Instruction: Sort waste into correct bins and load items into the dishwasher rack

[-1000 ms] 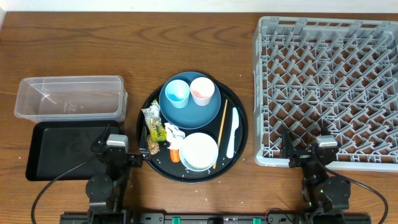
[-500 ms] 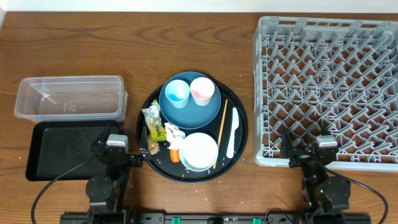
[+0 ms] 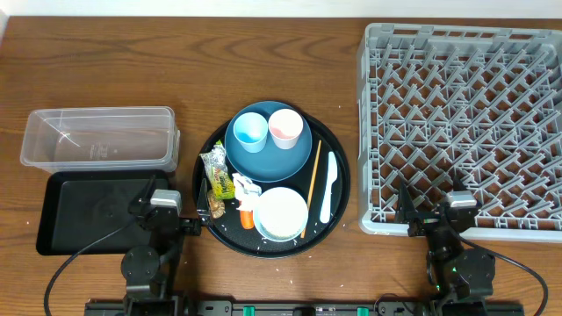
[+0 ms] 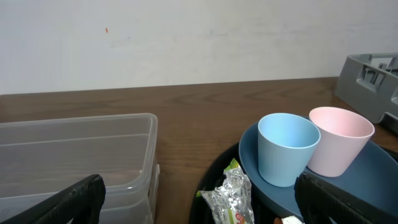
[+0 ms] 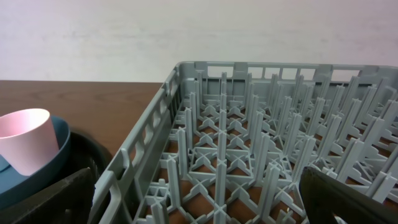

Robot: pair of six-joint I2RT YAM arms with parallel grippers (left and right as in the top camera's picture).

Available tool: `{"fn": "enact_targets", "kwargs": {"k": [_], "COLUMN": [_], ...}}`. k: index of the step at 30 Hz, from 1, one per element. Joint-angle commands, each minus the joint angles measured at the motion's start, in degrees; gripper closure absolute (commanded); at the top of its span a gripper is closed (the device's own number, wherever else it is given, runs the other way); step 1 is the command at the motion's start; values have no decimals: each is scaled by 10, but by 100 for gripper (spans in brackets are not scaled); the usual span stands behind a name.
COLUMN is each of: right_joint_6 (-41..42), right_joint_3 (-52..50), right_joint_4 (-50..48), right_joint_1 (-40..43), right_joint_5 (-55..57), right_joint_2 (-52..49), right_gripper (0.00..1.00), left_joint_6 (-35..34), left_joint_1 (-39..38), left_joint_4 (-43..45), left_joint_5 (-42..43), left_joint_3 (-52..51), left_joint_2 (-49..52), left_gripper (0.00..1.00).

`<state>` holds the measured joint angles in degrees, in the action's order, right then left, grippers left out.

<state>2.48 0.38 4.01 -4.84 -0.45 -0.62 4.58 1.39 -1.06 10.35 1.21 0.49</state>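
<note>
Nothing differs from the last frame. Left pincer [image 4: 199, 186] and right pincer [image 5: 199, 180] both stand spread wide, parked at the near edge of the counter [image 3: 263, 53].

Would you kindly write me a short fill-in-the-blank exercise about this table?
1. The light-blue cup and the pink cup stand on a dark-blue ____.
2. The grey rack is on the round tray's ____ side.
3. Between the white bowl and the white utensil lies a wooden ____.
Missing words: plate; right; chopstick.
</note>
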Motion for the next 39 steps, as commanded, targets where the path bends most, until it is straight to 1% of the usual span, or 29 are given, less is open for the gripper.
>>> {"fn": "enact_targets", "kwargs": {"k": [1,17,22,25,26,29,32,36,39], "right_joint_6": [-4,-4,-4,-4,-4,-4,-4,-4,-4], "right_joint_3": [-1,-1,-1,-1,-1,-1,-1,-1,-1], "right_joint_4": [2,2,2,2,2,2,2,2,2], "right_joint_1": [0,0,0,0,0,0,0,0,0], "right_joint_5": [-2,-2,-2,-2,-2,-2,-2,-2,-2], "right_joint_2": [3,3,3,3,3,3,3,3,3], "right_gripper": [1,1,1,1,1,1,1,1,1], "left_joint_6": [6,5,-69,-142,-155,-163,-163,-163,-163], "left_joint_1": [-2,-2,-2,-2,-2,-2,-2,-2,-2], "left_joint_4": [-19,-12,-14,-19,-21,-42,-69,-130,-218], "left_joint_5": [10,13,104,113,113,113,113,122,149], "left_joint_3": [-10,-10,-4,14,25,76,154,293,419], "left_joint_2": [-2,-2,1,2,3,17,54,148,247], "left_gripper": [2,2,2,2,2,2,2,2,2]}}
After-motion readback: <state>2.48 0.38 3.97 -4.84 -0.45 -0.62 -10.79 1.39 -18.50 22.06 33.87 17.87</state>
